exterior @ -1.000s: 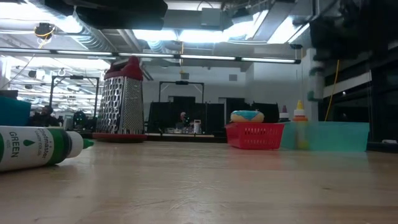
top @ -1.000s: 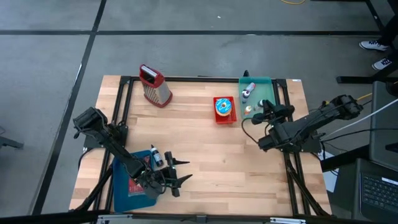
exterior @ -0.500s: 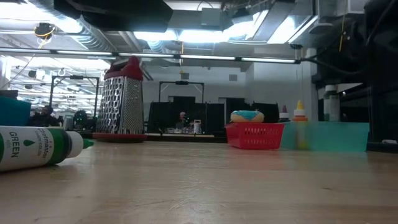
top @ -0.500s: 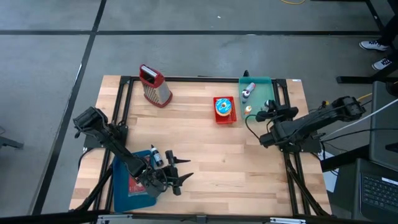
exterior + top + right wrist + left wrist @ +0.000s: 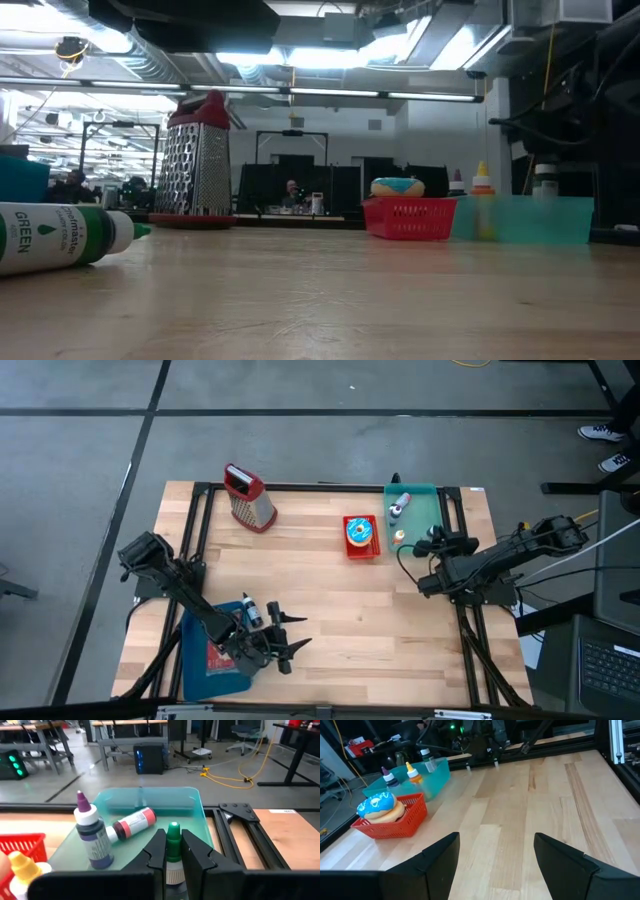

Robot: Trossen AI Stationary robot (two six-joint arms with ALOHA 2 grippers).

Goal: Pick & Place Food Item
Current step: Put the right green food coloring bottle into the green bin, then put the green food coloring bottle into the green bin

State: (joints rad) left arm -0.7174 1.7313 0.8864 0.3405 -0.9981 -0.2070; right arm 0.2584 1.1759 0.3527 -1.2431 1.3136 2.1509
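The food item is a blue-iced doughnut (image 5: 359,532) (image 5: 379,808). It lies in a small red basket (image 5: 390,822) that stands on the wood beside a teal tray (image 5: 420,505). My right gripper (image 5: 430,546) is at the tray's near right corner, shut on a small green-capped bottle (image 5: 172,851) (image 5: 545,183). My left gripper (image 5: 290,636) (image 5: 495,851) hovers open at the table's near left, pointing across the bare wood toward the table's right side, nothing between its fingers. My right gripper pinches the bottle between its two fingers by the green cap (image 5: 172,869), above the white collar. The cap's tip sticks out past the fingertips. The bottle's body is hidden behind the fingers. It is held upright inside the teal tray.
The teal tray holds a purple-capped bottle (image 5: 92,837), a red-labelled bottle (image 5: 132,824) on its side and a yellow-capped one (image 5: 22,867). A metal grater (image 5: 249,498) stands far left. A green-labelled bottle (image 5: 62,235) lies by a blue tray (image 5: 205,660).
My right gripper has sunk and drawn back toward the table's right edge, carrying the green-capped bottle with it; it has stayed shut. In the low view the bottle comes down from well above the teal tray to down inside it.
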